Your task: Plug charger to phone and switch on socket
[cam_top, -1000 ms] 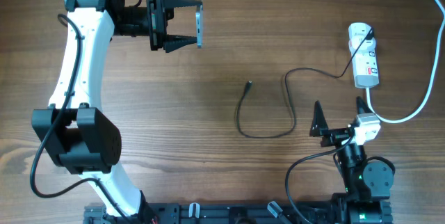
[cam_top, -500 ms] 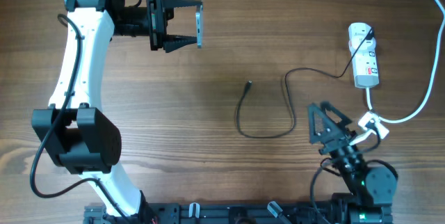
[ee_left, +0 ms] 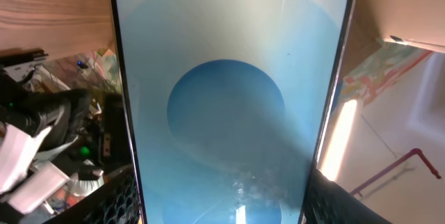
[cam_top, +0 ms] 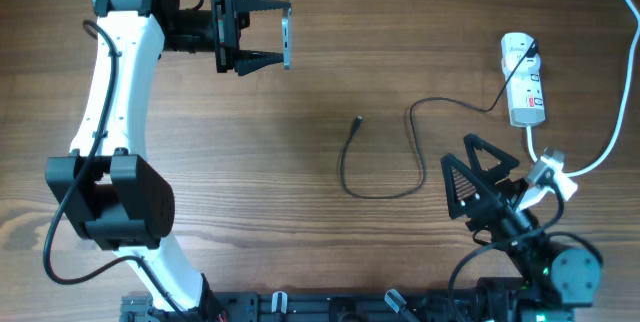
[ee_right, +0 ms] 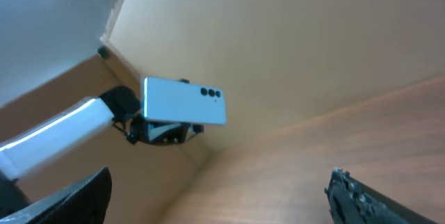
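Observation:
My left gripper [cam_top: 270, 40] is a little left of mid-table, held above it, shut on the phone [cam_top: 286, 40], which shows edge-on from overhead. In the left wrist view the phone's blue screen [ee_left: 226, 92] fills the frame between the fingers [ee_left: 221, 200]. Its pale back shows in the right wrist view [ee_right: 184, 101]. The charger [cam_top: 375, 192] lies looped mid-table, its small tip [cam_top: 358, 120] free, its black plug in the socket [cam_top: 524, 87] at the right. My right gripper [cam_top: 460, 157] is open and empty, just right of the cable loop; its fingers [ee_right: 222, 200] stand wide apart.
A thick white cable [cam_top: 610, 142] curves along the right edge from the socket's grey end. Bare wooden table [cam_top: 320, 62] lies between the two arms. The arm bases stand at the front edge.
My right arm has risen and turned, its open fingers now spread toward the cable loop. The left arm and phone have not moved.

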{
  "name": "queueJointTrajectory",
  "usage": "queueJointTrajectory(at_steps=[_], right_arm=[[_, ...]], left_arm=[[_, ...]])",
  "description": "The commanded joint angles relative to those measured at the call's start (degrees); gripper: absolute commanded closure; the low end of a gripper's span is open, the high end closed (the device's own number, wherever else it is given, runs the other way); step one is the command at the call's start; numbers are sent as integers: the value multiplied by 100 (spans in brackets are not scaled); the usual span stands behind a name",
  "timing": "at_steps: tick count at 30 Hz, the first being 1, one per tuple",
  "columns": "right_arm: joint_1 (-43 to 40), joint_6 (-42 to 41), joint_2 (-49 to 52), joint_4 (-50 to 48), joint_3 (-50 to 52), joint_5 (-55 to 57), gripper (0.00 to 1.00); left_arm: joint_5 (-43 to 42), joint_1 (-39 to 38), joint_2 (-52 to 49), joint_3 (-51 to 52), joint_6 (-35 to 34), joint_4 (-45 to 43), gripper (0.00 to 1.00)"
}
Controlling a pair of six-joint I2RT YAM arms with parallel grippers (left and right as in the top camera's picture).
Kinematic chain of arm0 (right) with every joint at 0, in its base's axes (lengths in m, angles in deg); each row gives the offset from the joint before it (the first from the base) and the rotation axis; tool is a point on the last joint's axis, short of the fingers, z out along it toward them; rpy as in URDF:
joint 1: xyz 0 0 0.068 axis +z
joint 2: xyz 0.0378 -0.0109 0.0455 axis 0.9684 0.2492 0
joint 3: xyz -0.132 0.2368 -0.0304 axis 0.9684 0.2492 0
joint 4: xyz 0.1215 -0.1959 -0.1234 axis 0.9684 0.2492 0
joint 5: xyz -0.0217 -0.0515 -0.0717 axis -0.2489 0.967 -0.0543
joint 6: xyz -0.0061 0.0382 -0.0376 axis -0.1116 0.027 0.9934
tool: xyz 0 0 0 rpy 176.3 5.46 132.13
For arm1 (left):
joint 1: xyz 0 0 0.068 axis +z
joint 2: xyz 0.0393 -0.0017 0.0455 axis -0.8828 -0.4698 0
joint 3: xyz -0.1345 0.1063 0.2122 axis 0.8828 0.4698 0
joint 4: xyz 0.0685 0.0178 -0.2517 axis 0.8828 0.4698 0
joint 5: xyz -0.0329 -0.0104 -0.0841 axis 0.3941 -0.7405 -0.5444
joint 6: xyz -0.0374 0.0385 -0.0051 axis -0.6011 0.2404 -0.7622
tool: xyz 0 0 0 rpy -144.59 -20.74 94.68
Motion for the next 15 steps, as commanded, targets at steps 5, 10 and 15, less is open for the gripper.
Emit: queueJointTrajectory(at_steps=[5,10,15], right_arm=[[2,2138,2238,2367,-2708,-984,0],[2,1738,3130,2844,-3407,-2411,0],[105,1355,3552,2166,-3403,-3453,0]], left_arm=[[-68,0,179,-118,-28,0,40],[-68,0,179,-118,-28,0,40],[-2,0,179,-118,-28,-2,40]])
